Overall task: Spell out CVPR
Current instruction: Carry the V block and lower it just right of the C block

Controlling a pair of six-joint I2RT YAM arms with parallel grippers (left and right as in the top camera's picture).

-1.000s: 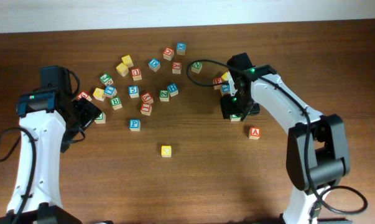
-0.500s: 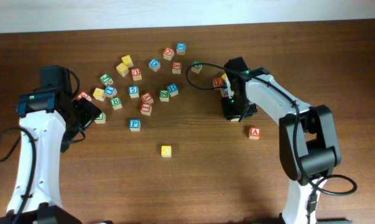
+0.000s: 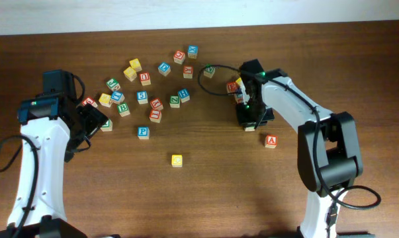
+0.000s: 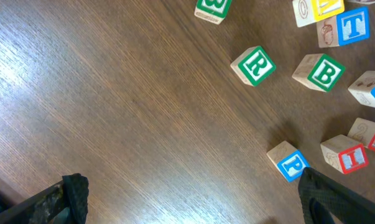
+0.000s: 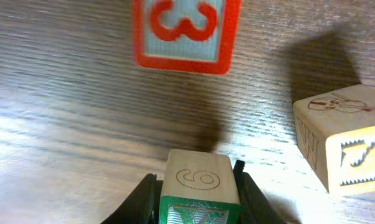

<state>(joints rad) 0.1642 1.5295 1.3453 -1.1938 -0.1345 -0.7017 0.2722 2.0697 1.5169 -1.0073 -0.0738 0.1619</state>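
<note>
Over the last 1 second the right arm's elbow has swung inward while its wrist barely shifted; the left arm has not moved. The right gripper [image 3: 249, 116] points straight down from an arm reaching toward 11 o'clock. Its 2 jaws press opposite sides of the V cube [image 5: 198, 177], grasping it; the green letter face is cut off by the frame edge. In the overhead view the C cube [image 3: 177, 160] lies at 8 o'clock from this grip, well apart, so the carry likely runs that way, ending at C's 3 o'clock. A cube has no long axis. The left gripper [image 4: 190, 186] hangs spread wide, holding nothing, with the R cube [image 4: 254, 65] at 1 o'clock and the P cube [image 4: 291, 163] at 3 o'clock.
</note>
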